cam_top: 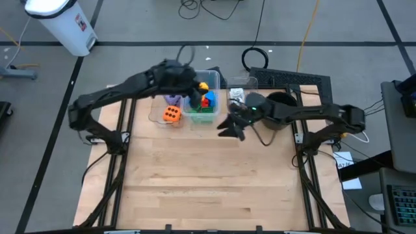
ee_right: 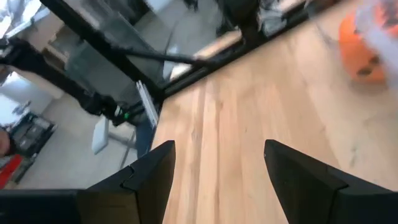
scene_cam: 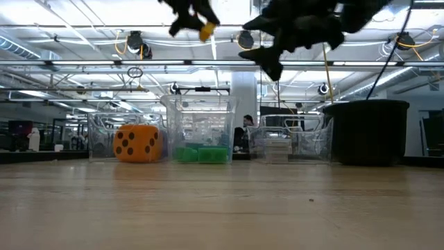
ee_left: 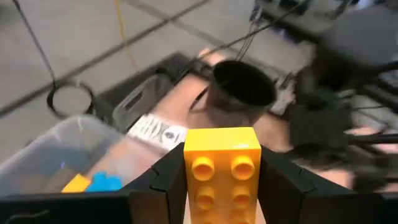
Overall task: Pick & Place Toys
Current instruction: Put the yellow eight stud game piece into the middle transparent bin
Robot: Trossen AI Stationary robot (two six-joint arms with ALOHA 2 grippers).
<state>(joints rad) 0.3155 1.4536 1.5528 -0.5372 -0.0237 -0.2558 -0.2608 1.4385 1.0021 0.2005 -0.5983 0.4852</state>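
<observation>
Left wrist view is showing the left gripper [ee_left: 221, 186] pinching a yellow studded plastic block [ee_left: 222, 168] above the clear tub [cam_top: 201, 97]; more blocks [cam_top: 205, 104] are lying inside. No writing is reading clearly; a white printed card [ee_left: 157, 129] is blurred. Orange dotted die [scene_cam: 137, 143] is sitting beside the tub. Right gripper [ee_right: 217, 180] is hanging spread and empty over bare wooden table [cam_top: 208, 182], near the round black pot [ee_left: 239, 93].

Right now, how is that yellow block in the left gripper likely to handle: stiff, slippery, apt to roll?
The yellow block looks like rigid moulded plastic, so probably stiff and light. Its glossy sides may slip, though the left gripper clamps flat faces. Boxy, so unlikely to roll.
</observation>
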